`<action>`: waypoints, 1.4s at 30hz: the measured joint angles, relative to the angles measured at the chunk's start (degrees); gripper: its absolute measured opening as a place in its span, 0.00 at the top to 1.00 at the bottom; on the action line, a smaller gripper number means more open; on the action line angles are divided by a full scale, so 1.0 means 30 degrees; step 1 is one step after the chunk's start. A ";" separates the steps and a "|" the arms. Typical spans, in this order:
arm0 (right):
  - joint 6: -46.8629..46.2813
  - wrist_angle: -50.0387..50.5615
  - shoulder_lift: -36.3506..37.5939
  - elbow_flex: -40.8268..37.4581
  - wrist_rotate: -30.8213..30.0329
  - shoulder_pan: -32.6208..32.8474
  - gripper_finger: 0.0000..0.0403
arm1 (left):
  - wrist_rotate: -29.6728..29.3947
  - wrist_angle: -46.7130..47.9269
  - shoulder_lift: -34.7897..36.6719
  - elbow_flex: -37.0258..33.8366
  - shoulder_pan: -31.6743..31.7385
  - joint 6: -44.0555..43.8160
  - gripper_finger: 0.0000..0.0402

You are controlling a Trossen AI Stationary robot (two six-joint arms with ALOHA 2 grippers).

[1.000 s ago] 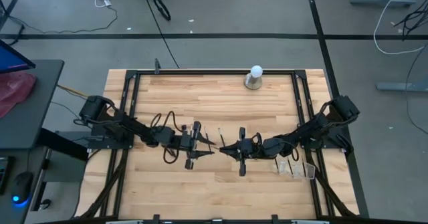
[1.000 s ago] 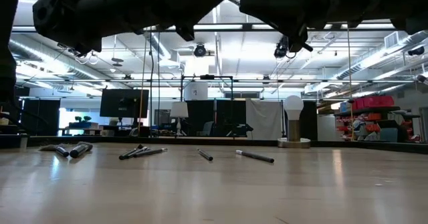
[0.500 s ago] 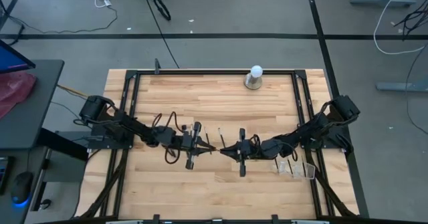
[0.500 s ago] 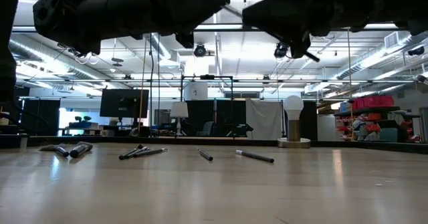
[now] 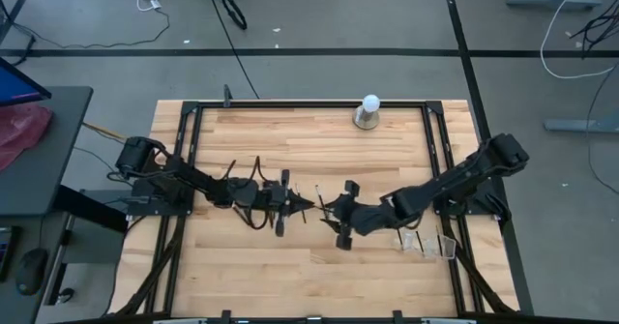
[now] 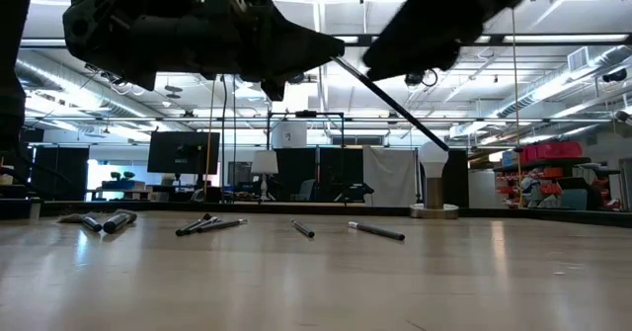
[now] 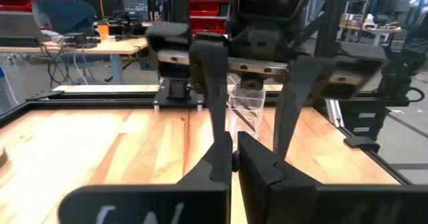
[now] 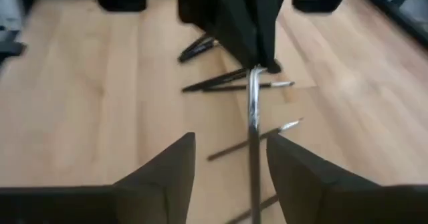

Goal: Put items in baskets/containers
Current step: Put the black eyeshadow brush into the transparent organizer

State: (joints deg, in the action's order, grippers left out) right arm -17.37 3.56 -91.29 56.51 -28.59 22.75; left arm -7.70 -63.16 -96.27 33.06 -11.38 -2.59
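Note:
My left gripper [image 5: 302, 203] is above the table's middle, shut on a thin dark brush [image 6: 390, 106] with a silver ferrule [image 8: 253, 110]. My right gripper [image 5: 334, 216] faces it from the right, open. Its two fingers [image 8: 164, 174] stand on either side of the brush's free length without touching it. Other brushes lie flat on the wood below: [image 8: 234, 83], [image 8: 251, 144], [image 6: 207, 224], [image 6: 375, 232]. The clear organiser [image 5: 421, 242] stands on the table under the right arm, and also shows in the left wrist view [image 7: 246, 107]. My left gripper pinches the brush between its two fingers at one end, beside the silver ferrule [image 8: 254, 73]. The fingers come about level from the table's left. The brush is lifted clear and slants down away from the fingertips, its free end [image 6: 446, 149] lowest.
A white ball on a round metal base [image 5: 368, 112] stands at the far edge, right of centre. Two more brushes [image 6: 99, 220] lie apart from the rest. A black frame [image 5: 189, 150] runs along the table's edges. Bare wood lies toward the near edge.
My two grippers were already close together over the table's middle: the left has gone slightly right and lower, and the right has gone lower, opened and turned. The brush now shows as a long slant between them.

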 joint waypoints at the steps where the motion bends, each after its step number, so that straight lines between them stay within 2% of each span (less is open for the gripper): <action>1: 0.0239 0.0165 -0.0321 0.0368 -0.0012 -0.0084 0.55 | 0.0056 -0.0004 0.0000 -0.0006 0.0007 -0.0034 0.97; 8: 0.1457 -0.0492 -0.1901 0.1180 -0.0179 -0.0587 0.71 | 0.0092 0.0080 0.0000 -0.0007 -0.0021 -0.0074 0.97; 14: 0.0587 -0.0498 -0.1838 0.1180 -0.0278 -0.0418 0.96 | 0.0159 0.0011 0.0000 0.0000 -0.0044 0.0008 0.95; 17: -0.1038 -0.0530 -0.1809 0.1180 -0.0444 -0.0164 0.95 | 0.0411 -0.0033 0.0000 0.0000 -0.0044 0.0073 0.89; 20: -0.3250 0.0694 -0.1238 0.1180 -0.1665 0.0662 0.97 | 0.1050 0.0054 0.0000 0.0000 -0.0024 0.0072 0.78; 26: -0.8587 0.4989 0.1123 0.1180 -0.7136 0.4153 0.97 | 0.1309 0.0644 0.0000 0.0000 -0.0043 0.0064 0.57; 29: -1.1934 0.8209 0.2235 0.1180 -0.9512 0.6292 0.97 | 0.1228 0.0921 0.0000 0.0000 -0.0029 0.0058 0.51; 32: -1.5995 1.2152 0.3107 0.1180 -1.1032 0.8155 0.97 | 0.1015 0.1019 0.0000 0.0000 -0.0029 0.0058 0.48; 35: -2.0597 1.6844 0.3484 0.1180 -1.1273 0.9359 0.97 | 0.0988 0.1042 0.0000 0.0000 -0.0029 0.0072 0.48; 38: -2.4999 2.1038 0.3421 0.1165 -1.0481 0.9905 0.97 | 0.0947 0.1049 0.0000 0.0000 -0.0029 0.0072 0.50; 40: -2.7133 2.2500 0.3234 0.0920 -0.9612 0.9995 0.97 | 0.0952 0.1045 0.0000 0.0000 -0.0029 0.0072 0.51; 42: -2.8091 2.2617 0.3048 0.0413 -0.8929 1.0000 0.97 | 0.0945 0.1048 0.0000 0.0000 -0.0029 0.0079 0.52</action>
State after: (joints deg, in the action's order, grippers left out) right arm -101.64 71.41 -82.14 57.75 -55.37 52.75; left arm -4.86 -60.01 -96.27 33.06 -11.46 -2.35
